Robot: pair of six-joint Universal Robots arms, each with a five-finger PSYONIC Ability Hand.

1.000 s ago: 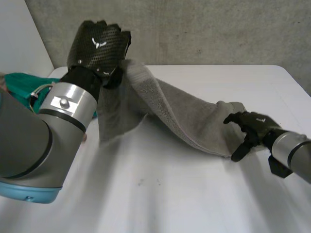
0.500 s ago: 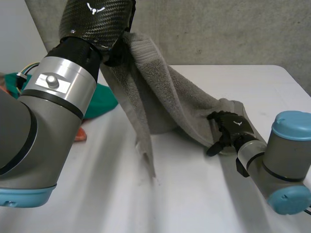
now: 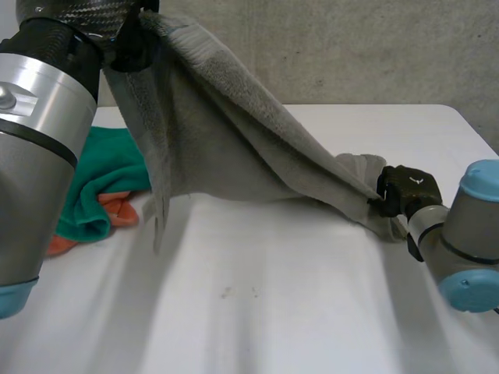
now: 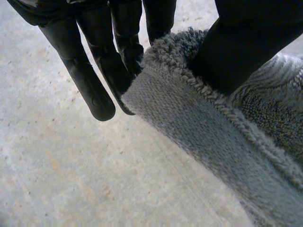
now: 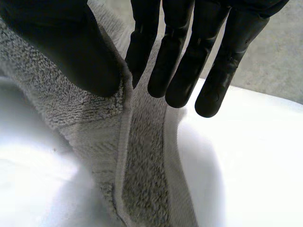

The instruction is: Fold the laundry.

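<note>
Head view: a grey towel [image 3: 234, 140] hangs stretched between the two hands above a white table [image 3: 273, 304]. The left hand [image 3: 132, 43] is raised high at the far left and grips the towel's upper end; from there the cloth slopes down to the right hand [image 3: 401, 191], which sits low, just above the table near its right edge. The towel's slack lower part drapes down below the left hand, and its bottom edge hangs clear above the table. A green cloth [image 3: 101, 187] lies bunched on the table behind the left arm [image 3: 39, 156], with an orange cloth [image 3: 117, 214] touching it at the near side. A concrete wall [image 3: 351, 47] stands behind the table.

Left wrist view: the left hand [image 4: 241, 42] pinches the towel's [image 4: 213, 137] hemmed edge, thumb on one face and straight fingers [image 4: 94, 71] on the other.

Right wrist view: the right hand [image 5: 61, 47] clamps a fold of the towel [image 5: 142, 156] between the thumb and the nearest of its fingers [image 5: 180, 56]; the others reach out straight, clear of the cloth. The towel trails from the pinch down onto the table [image 5: 246, 161].
</note>
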